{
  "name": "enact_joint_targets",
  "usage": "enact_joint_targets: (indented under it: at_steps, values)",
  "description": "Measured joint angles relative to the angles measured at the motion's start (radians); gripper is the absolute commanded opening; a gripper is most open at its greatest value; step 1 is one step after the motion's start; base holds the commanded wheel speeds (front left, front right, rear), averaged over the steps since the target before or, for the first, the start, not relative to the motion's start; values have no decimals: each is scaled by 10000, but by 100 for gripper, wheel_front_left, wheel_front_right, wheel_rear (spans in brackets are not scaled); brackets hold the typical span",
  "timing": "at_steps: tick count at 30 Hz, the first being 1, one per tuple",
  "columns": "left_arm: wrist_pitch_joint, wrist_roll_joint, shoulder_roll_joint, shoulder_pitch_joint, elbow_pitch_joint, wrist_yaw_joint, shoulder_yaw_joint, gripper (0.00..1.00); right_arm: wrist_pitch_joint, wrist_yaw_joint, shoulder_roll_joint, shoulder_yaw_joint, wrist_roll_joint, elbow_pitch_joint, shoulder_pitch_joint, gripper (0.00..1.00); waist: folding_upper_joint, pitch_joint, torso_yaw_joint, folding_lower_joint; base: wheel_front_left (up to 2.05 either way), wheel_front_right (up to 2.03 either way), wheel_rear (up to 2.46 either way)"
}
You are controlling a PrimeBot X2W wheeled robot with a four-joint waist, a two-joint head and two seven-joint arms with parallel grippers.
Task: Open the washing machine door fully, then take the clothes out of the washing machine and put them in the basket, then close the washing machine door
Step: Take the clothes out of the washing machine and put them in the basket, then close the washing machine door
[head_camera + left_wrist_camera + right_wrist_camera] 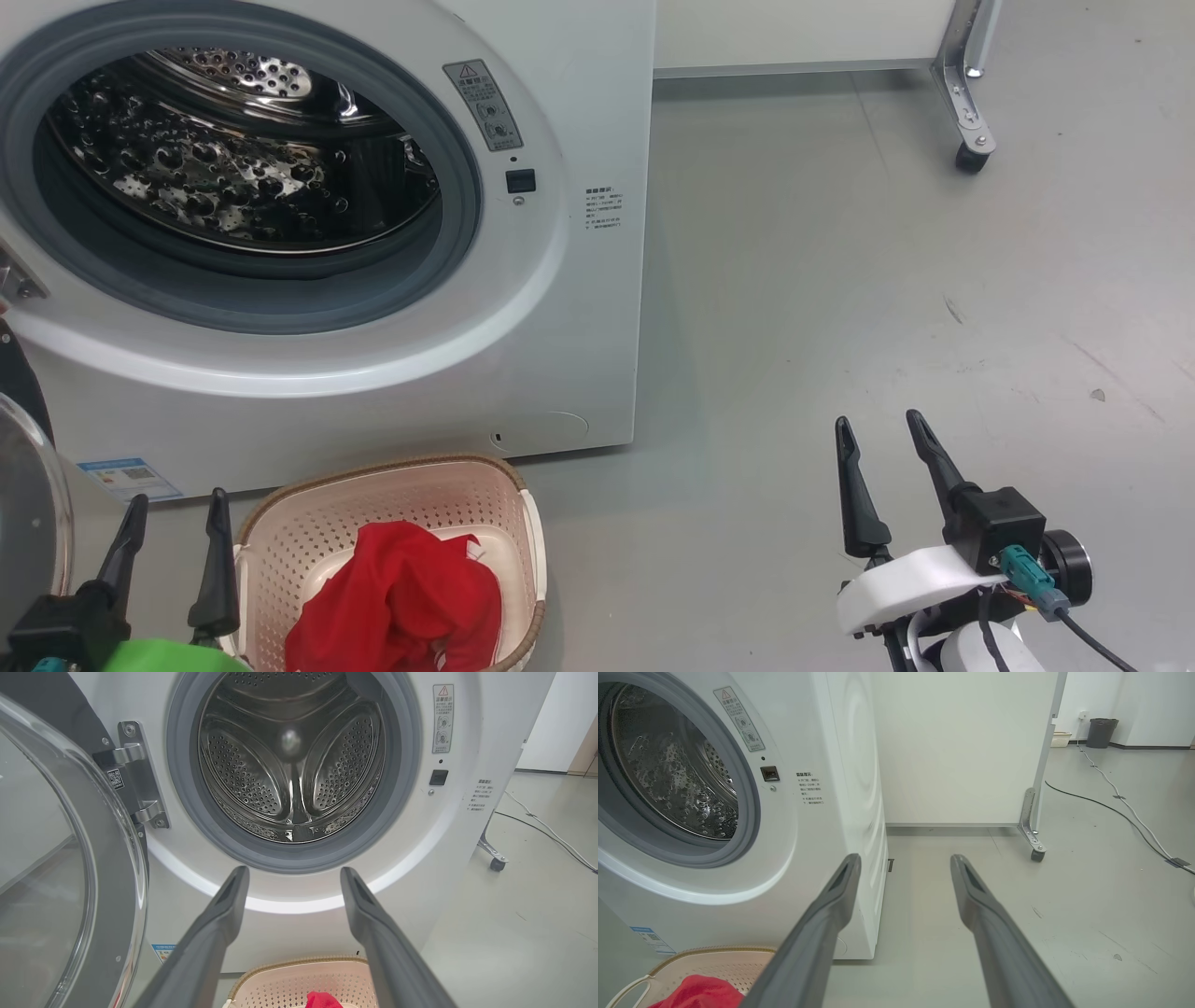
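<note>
the grey floor (887,280) is seen spread before and to the right of the washing machine (597,112), a white front-loader set at the left of the head view. the washing machine door (112,914) is found standing wide open on the machine's left side. it is hung from a metal hinge (135,784), and its clear glass bowl and grey inner ring are turned towards the left wrist camera. the round opening is ringed by a grey rubber gasket (182,774), through which the shiny perforated steel drum (289,765) is shown.

the basket (308,532), cream with a brown woven-look rim, is set on the floor just before the machine's base, below the opening. the clothes (392,607), bright red with a little white trim, are heaped inside it.

the left gripper (179,504) is held just left of the basket, its fingers spread apart with nothing between them, pointed at the machine's front. the right gripper (878,422) is held well to the right above bare floor, its fingers likewise parted and nothing grasped.

a small blue label (126,478) is seen low on the machine's front. a castor (971,154) is seen on the floor beyond.
</note>
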Motion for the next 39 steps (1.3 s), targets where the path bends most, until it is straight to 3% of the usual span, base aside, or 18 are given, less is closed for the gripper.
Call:
enact_joint_targets:
  at_steps: [16, 39]
  values:
    - [0, 343, -199, 12, -17, -90, 201, 100, 0, 0, 2, -33, -2, 0, 7, 100, 0, -62, 1, 0, -46, 46, 0]
    - [0, 610, -451, 33, -6, -188, 476, 100, 0, 0, 4, -77, -2, 2, 19, 100, 0, -141, 183, 1, -103, 103, 0]
